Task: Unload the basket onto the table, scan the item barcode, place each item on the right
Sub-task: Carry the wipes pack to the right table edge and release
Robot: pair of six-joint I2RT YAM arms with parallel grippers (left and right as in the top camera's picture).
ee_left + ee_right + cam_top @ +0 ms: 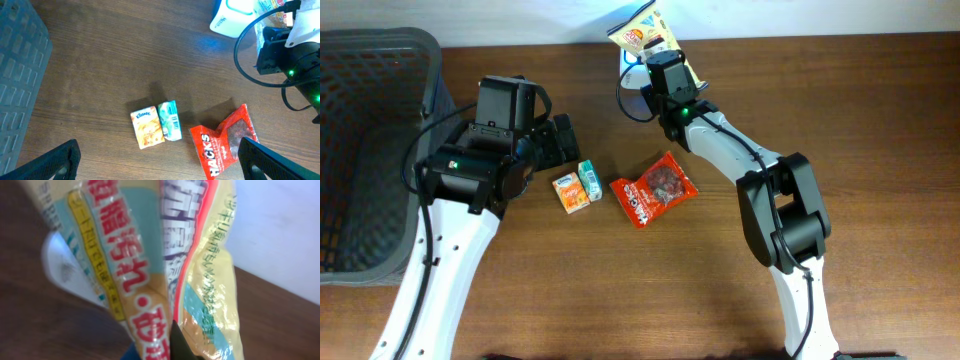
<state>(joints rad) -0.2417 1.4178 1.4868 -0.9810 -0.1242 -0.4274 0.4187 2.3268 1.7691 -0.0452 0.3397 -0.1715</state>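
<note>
Bare brown wooden table point(880, 100) lies open to the right of the white-and-black right arm point(775, 200) and across the near middle, between the 2 arms. A dark grey plastic mesh basket point(370, 150) walls off the left edge, and the left arm point(460, 200) just beside it leaves only a thin gap. In the centre 3 things sit close: an orange tissue pack point(569, 193) touching a small teal carton point(589, 181), and a red crinkled sweet bag point(653, 188) near them across a narrow strip of wood. At the far centre the white plastic scanner stand point(633, 75), a looping black cable point(235, 50) and the yellow wipes packet point(642, 30) raised above crowd the way in.
</note>
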